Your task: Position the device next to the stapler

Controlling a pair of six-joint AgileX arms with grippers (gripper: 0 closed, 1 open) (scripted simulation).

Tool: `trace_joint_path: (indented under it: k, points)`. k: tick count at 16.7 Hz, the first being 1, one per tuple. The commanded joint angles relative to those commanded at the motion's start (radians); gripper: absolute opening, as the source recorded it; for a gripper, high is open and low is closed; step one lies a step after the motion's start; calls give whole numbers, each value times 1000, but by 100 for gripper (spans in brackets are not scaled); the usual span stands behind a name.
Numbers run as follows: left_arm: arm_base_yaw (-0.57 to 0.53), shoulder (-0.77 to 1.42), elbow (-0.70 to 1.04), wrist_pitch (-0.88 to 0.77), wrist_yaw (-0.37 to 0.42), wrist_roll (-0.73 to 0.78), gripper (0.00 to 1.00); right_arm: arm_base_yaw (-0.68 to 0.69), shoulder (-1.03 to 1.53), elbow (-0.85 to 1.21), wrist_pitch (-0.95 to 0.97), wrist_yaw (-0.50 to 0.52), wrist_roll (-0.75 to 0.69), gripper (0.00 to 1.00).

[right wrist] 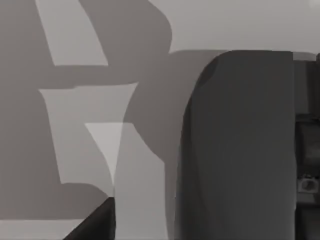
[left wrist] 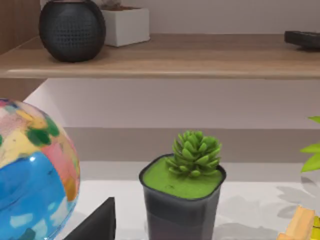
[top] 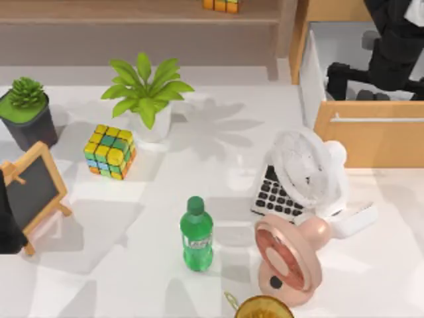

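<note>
I seem to be working at a home desk or study corner. My white table [top: 218, 152] carries a leafy potted plant [top: 147, 93], with a puzzle cube [top: 110, 152] just beside it, a small chalkboard easel [top: 30, 189] further off, and a wooden shelf [top: 132, 13] behind it.

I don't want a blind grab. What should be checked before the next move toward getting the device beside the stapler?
1. Device found: ok. The device lies in the open drawer at the table's right.
2. Right tool placed: ok, in the drawer beside the device.
3. Hold on device: cannot tell.
4. Stapler identified: cannot tell. The white block may be it.
5. Drop zone free: not ok. The white fan, pink fan and calculator crowd it.
6. Left arm parked: ok, at the left edge.
</note>
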Motion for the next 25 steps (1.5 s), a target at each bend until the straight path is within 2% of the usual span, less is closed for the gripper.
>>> trace_joint_path:
  k: [4,17,25]
  points:
    - [0,0,0,0,0,0,100,0,0,0,0,0,0,100]
    - [0,0,0,0,0,0,100,0,0,0,0,0,0,2]
    - [0,0,0,0,0,0,100,0,0,0,0,0,0,0]
